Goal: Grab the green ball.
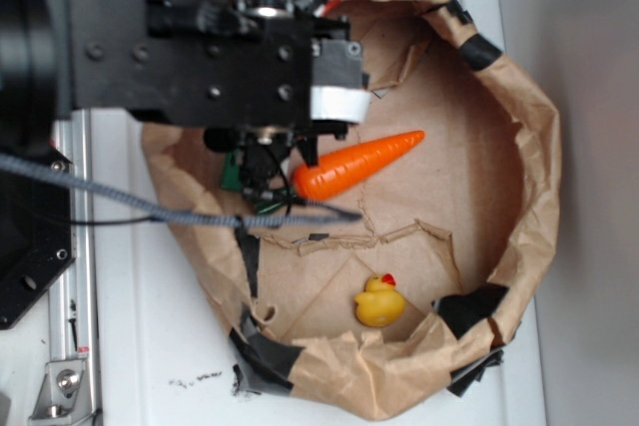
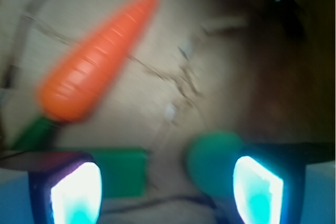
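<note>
Green ball: lies on brown paper, just inside the right finger pad, off-centre in the gap | gripper: spread, holding nothing | neighbours: green block by the left pad, orange carrot beyond | risk: closing off-centre may nudge the ball away or snag the block | wrist view blurred.

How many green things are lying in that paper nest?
3: the ball near the right finger, a flat block left of it, the carrot's stem. The arm may hide more.
</note>
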You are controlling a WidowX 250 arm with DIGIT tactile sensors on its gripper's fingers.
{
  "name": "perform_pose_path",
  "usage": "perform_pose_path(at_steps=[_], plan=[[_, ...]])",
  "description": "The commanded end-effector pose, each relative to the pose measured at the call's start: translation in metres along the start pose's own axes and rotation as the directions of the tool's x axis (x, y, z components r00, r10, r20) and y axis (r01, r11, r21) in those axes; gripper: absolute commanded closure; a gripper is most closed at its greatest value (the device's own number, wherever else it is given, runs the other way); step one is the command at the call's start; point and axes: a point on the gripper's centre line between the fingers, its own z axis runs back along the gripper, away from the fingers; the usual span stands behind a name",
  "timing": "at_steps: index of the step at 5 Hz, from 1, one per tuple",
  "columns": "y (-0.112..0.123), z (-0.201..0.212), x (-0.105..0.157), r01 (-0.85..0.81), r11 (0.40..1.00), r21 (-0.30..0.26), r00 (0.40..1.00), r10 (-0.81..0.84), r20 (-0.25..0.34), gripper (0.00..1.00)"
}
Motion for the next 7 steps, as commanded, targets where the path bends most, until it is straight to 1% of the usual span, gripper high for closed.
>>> perform_pose_path(at_steps=[1,2,3,4,5,6,7], plan=[[0.005,0.010,0.008,-0.017,1.000,0.025,0.999,0.016,0.035,0.00],[0.005,0.010,0.008,-0.017,1.000,0.025,0.999,0.016,0.035,0.00],[0.018,-0.007,0.008,-0.004,0.999,0.033,0.999,0.002,0.047,0.00],[0.025,-0.015,0.008,0.014,1.000,0.022,0.998,-0.016,0.068,0.00],[0.021,-0.020,0.014,0.126,0.992,-0.008,0.982,-0.124,0.140,0.00],[0.004,-0.009,0.015,0.211,0.975,-0.064,0.964,-0.196,0.182,0.00],[-0.006,0.012,0.017,0.241,0.966,-0.091,0.951,-0.216,0.222,0.00]])
